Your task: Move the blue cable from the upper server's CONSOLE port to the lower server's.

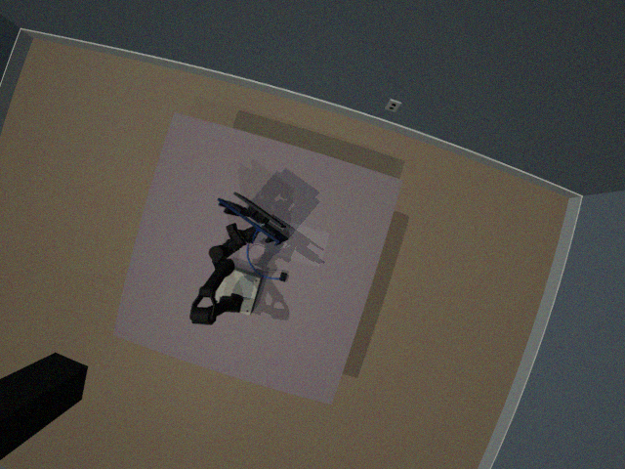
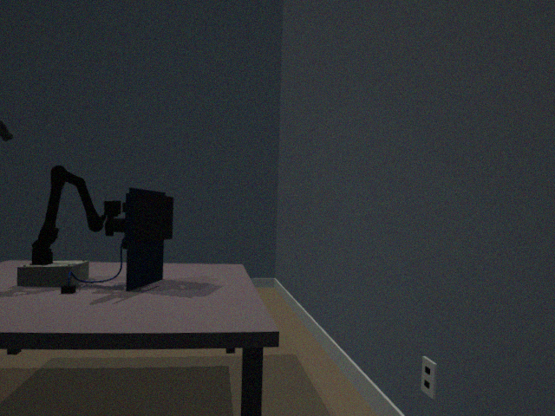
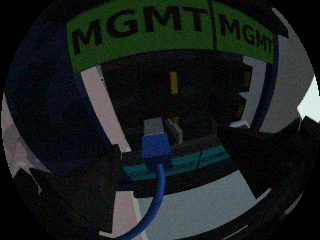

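The blue plug is at the lower row of ports above a teal label in the wrist view. A grey part shows beyond its blue body; how deep it sits and which server this is cannot be told. Its blue cable hangs down in a loop. My gripper is open, with one black finger on each side of the plug and a gap to both. In the top and exterior views its fingers are dark against the upright rack, and the ports are too small to read.
A green MGMT label spans the panel above the ports. The rack's blue side post stands at the left. A small black block at the cable's far end rests on the table beside the arm's pale base.
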`<state>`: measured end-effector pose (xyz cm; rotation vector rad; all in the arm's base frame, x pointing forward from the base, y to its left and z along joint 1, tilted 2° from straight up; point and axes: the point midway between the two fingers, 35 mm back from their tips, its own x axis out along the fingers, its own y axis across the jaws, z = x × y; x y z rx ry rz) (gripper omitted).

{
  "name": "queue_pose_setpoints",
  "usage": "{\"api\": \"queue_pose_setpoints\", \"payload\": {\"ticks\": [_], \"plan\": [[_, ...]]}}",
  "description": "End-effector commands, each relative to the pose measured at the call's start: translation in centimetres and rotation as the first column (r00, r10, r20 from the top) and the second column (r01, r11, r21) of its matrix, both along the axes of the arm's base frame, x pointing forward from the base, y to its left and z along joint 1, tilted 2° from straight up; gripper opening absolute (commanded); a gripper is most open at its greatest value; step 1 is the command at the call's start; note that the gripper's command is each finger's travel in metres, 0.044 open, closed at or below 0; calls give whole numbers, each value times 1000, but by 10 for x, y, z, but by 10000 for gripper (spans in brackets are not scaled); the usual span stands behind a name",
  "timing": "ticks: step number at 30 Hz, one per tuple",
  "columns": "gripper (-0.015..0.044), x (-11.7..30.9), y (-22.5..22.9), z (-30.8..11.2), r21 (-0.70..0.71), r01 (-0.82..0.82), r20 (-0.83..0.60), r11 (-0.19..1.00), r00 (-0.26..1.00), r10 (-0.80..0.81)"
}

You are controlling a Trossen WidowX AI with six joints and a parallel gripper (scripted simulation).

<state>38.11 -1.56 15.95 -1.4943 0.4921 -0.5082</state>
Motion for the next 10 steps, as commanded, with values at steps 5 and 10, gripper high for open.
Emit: {"api": "queue_pose_setpoints", "payload": {"ticks": [5, 10], "plan": [[440, -5, 2, 0, 1, 2, -1, 1000, 1000, -2], [440, -7, 3, 1, 2, 2, -2, 1000, 1000, -2]]}}
